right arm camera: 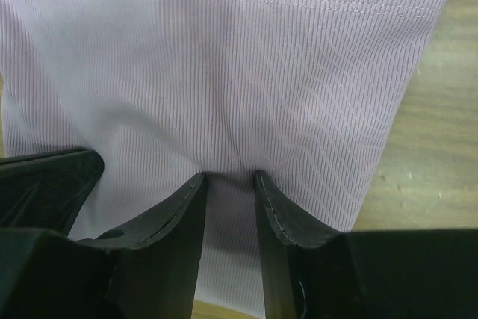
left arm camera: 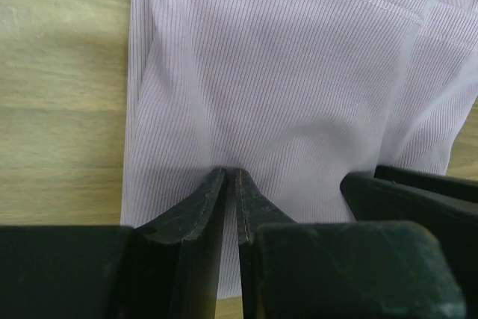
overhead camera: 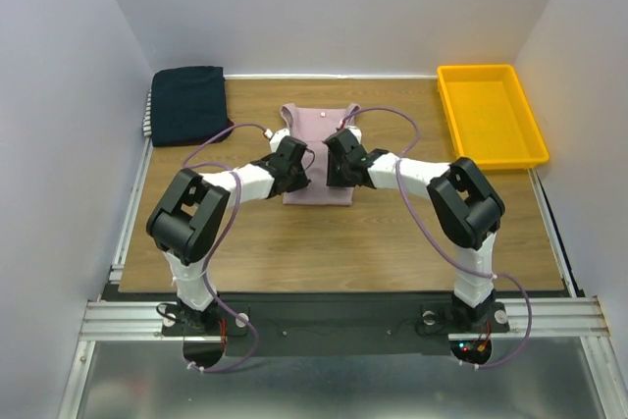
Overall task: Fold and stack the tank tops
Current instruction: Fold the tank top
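Our left gripper [left arm camera: 231, 173] pinches the pink top [overhead camera: 316, 154] lying lengthwise mid-desk, with the right gripper part open over it; the stack [overhead camera: 188, 103] sits at the far-left corner.

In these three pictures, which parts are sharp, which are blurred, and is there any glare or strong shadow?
Top external: even, soft light, no glare; the arms cast faint shadows on the table. Left wrist: the pink tank top shows sharp ribbing, while the near fingers are dark and slightly soft. Right wrist: cloth ribs and hem stitching are crisp, and the black fingers show little detail.
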`<state>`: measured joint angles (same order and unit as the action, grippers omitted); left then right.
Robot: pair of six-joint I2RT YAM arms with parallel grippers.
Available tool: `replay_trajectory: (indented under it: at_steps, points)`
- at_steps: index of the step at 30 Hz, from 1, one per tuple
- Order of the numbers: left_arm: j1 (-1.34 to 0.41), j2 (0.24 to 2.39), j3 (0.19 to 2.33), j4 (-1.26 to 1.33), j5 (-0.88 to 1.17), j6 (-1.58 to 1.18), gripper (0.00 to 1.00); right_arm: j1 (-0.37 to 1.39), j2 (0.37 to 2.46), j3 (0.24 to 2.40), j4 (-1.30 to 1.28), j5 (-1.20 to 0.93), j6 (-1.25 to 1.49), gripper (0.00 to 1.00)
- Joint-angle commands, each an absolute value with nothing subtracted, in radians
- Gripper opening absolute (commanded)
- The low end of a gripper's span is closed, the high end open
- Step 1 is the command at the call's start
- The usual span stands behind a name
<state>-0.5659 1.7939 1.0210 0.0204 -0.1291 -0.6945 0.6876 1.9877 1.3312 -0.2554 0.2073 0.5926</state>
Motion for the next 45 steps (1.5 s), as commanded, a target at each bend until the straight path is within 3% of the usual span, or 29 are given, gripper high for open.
replay_trajectory:
  at_steps: [1,10,17,21,27,34,45]
  points:
    - [-0.629,1.717,0.918,0.029,-0.176,-0.776,0.23,0.726,1.908,1.211,-0.253,0.259,0.636,0.38]
    - [-0.778,1.448,0.612,0.012,-0.169,-1.054,0.21,0.834,1.608,0.934,-0.249,0.256,0.747,0.38]
    - [-0.93,1.215,0.456,-0.075,-0.163,-1.164,0.22,1.023,1.433,0.739,-0.249,0.242,0.946,0.39]
    - [-0.942,1.097,0.448,-0.133,-0.178,-1.152,0.23,1.032,1.393,0.739,-0.25,0.273,0.959,0.4]
    - [-0.94,0.976,0.595,-0.2,-0.299,-1.072,0.3,0.961,1.365,0.932,-0.313,0.385,0.841,0.46]
    - [-0.923,1.153,0.718,-0.072,-0.227,-1.0,0.29,0.53,1.521,1.084,-0.316,0.256,0.664,0.38]
    - [-0.937,1.448,0.808,0.071,-0.111,-0.928,0.21,0.453,1.863,1.356,-0.316,0.225,0.581,0.22]
